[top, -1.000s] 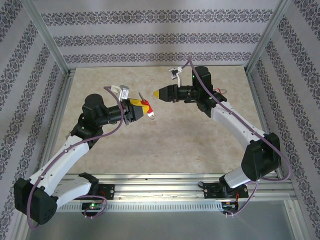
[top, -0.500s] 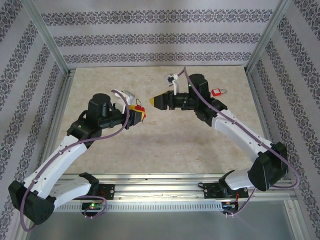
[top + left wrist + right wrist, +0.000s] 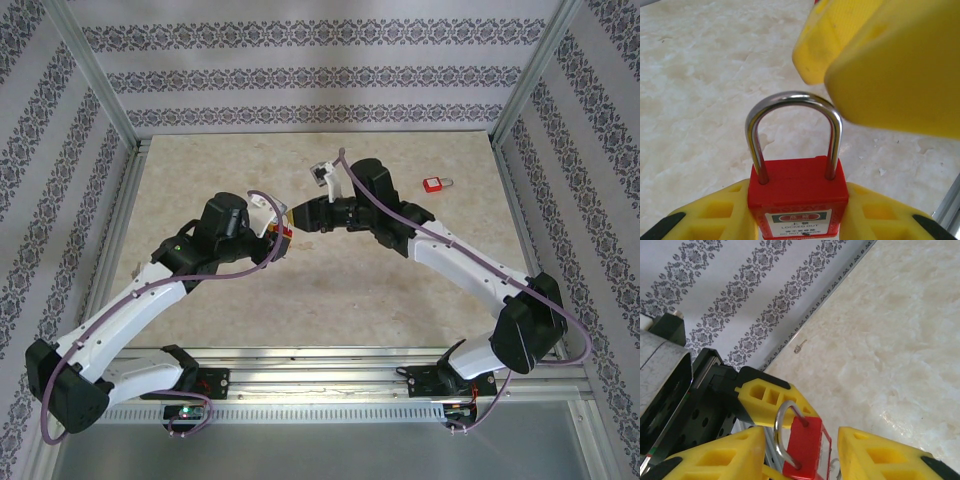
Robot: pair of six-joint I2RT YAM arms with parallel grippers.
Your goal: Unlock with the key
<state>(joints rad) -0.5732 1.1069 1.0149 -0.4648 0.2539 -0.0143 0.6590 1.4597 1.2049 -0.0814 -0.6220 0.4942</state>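
Patterned wallpaper closes the cell on three sides, and my two arms meet above the middle of the marbled table (image 3: 330,300). My left gripper (image 3: 281,236) is clamped on the body of a red padlock (image 3: 797,192). It holds the padlock off the table with the steel shackle (image 3: 792,96) leading away from my wrist. That long axis runs straight toward my right gripper (image 3: 800,432), whose yellow fingers (image 3: 715,460) stand apart on either side of the shackle end. The right wrist camera shows slivers of gap on both sides, so I judge nothing is pinched there yet. The end opposite the shackle, where I would expect the keyhole, is buried between my left fingers.

The key (image 3: 800,346) is in neither gripper. It lies flat on the table close to the rail (image 3: 837,286) at the foot of the wall. That puts it well beyond my left gripper along the right wrist's line of sight, so my left arm looks the nearer one. As I read it, the coming move turns on closing my right gripper briefly at the shackle and opening it again, while my left keeps the padlock. A second padlock (image 3: 433,185) lies on the far right of the table, well apart from both grippers.
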